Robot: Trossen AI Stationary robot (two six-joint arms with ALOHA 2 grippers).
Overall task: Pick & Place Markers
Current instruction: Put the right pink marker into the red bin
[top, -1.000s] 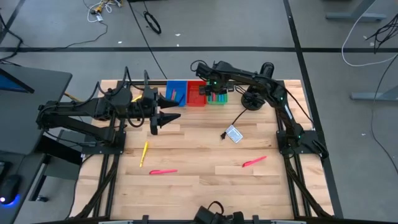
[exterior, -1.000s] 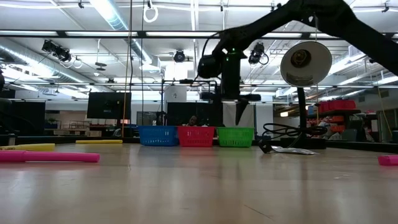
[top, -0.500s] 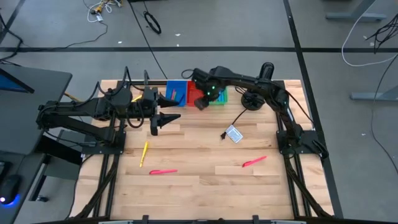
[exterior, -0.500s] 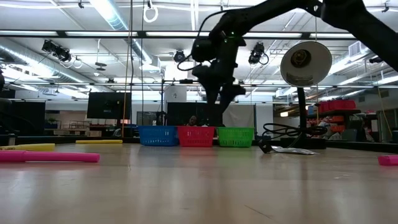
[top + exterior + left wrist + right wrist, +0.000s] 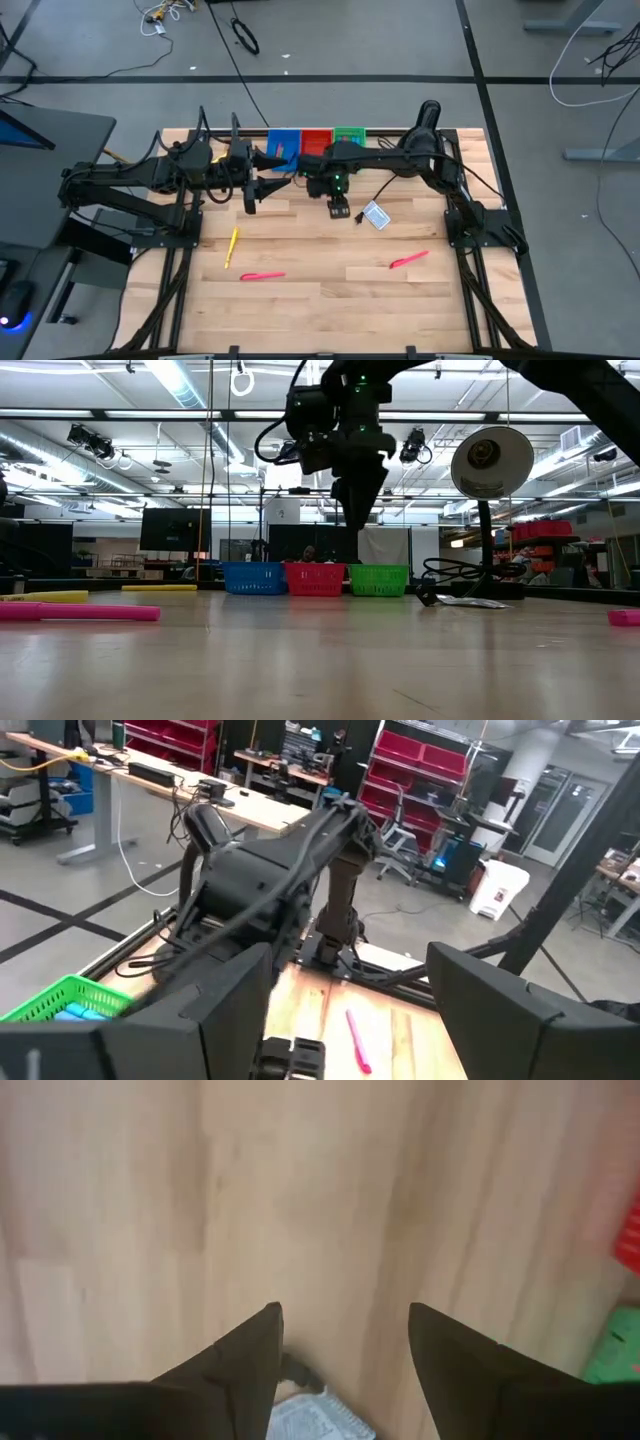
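Hovering with jaws parted and empty, the right gripper [image 5: 340, 213] leaves four markers — yellow, yellow [image 5: 232, 246], pink [image 5: 262, 276] and pink [image 5: 408, 260] — on the table [image 5: 320, 300], all well beyond its jaws; left gripper [image 5: 268, 187] waits open.

We see the right gripper [image 5: 338, 211] now drawn back from over the bins [image 5: 316, 137] to above bare table [image 5: 320, 250], fingers apart.

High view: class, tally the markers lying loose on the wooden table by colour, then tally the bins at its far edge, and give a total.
Yellow markers: 2
Pink markers: 2
Bins, blue, red and green: 3
Total: 7
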